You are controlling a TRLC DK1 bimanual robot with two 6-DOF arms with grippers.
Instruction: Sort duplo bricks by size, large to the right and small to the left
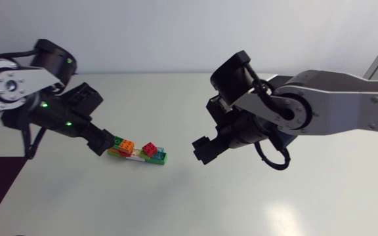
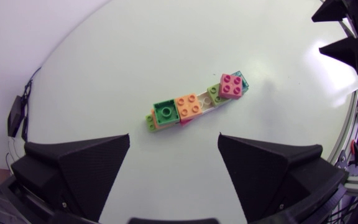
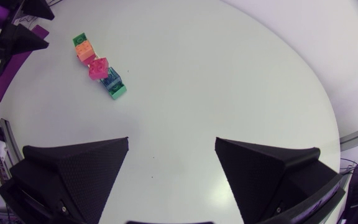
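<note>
A joined row of duplo bricks (image 1: 138, 152) lies on the white table (image 1: 254, 203), left of the middle. On a base of light-green, white and green bricks sit a small green brick (image 2: 164, 112), an orange brick (image 2: 188, 106) and a red brick (image 2: 230, 86), which looks pink in both wrist views. My left gripper (image 1: 101, 142) hovers open just left of the row, and the bricks lie ahead of its fingers (image 2: 174, 140). My right gripper (image 1: 199, 150) stands open to the right of the row, apart from it. In the right wrist view the row (image 3: 98, 67) lies far ahead of the right gripper (image 3: 171, 142).
The white table carries the brick row and a dark purple mat at the left. Bare surface (image 1: 77, 203) stretches along the front on both sides. The two arms face each other across the bricks; the right gripper's fingers (image 2: 344, 46) show beyond the row in the left wrist view.
</note>
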